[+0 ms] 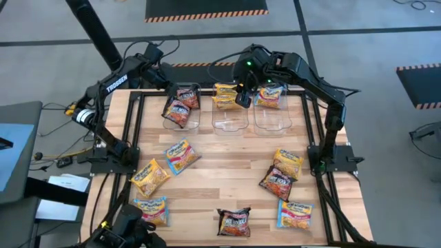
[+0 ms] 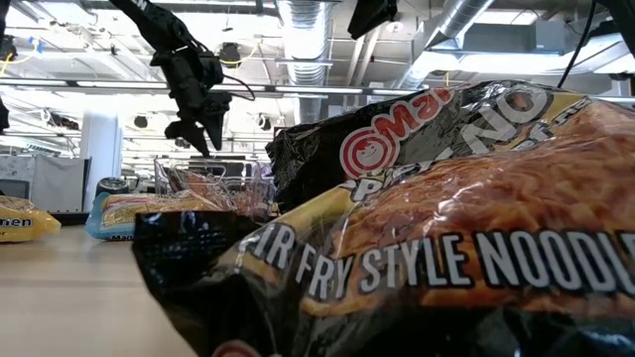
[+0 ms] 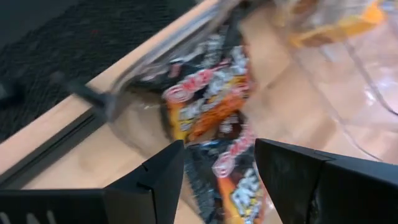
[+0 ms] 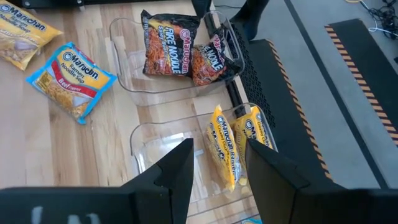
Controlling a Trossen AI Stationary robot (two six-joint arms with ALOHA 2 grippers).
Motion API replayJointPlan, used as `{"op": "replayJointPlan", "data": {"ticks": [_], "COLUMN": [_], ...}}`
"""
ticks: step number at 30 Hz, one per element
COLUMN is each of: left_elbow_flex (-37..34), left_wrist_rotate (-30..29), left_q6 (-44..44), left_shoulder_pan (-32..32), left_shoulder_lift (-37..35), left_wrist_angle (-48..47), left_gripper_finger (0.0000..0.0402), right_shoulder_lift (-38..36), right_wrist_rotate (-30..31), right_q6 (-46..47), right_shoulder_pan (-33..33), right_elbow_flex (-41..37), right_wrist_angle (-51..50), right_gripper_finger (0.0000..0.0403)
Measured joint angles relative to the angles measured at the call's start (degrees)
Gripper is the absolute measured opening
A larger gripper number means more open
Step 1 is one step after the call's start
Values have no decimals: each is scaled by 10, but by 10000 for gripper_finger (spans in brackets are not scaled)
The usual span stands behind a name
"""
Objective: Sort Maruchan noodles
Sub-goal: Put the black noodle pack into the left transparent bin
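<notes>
Right claw [image 1: 240,96], fingers spread and empty, hangs over the middle clear tub [image 1: 230,117] at upper centre, which holds yellow packets [image 1: 224,94]; left claw [image 1: 167,84], likewise released, hovers above the left tub [image 1: 180,110] of dark red-black packets [image 1: 180,107]. Colours are grouped one tub each; unsorted Maruchan noodles [image 1: 151,176] lie scattered over the lower desk [image 1: 227,172].

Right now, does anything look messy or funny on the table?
Yes. The dark packets in the left tub lean crookedly against its wall instead of lying flat. Loose packets, such as a blue one, lie scattered at angles on the wooden table, unsorted.
</notes>
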Motion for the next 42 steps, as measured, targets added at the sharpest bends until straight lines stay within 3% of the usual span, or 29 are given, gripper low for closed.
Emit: {"op": "replayJointPlan", "data": {"ticks": [16,37,42], "left_elbow_flex": [0,0,0], "left_wrist_rotate": [-8,-34,-10], "left_q6": [-85,-87,-89], "left_shoulder_pan": [-1,-7,-12], "left_shoulder_lift": [14,46,46], "left_wrist_angle": [-29,-31,-31], "left_gripper_finger": [184,184,184], "right_shoulder_lift": [0,0,0], "right_wrist_rotate": [-1,-1,-1], "right_q6": [0,2,2], "right_shoulder_pan": [1,1,1], "right_elbow_flex": [0,0,0], "right_wrist_angle": [0,0,0], "right_gripper_finger": [169,169,169]}}
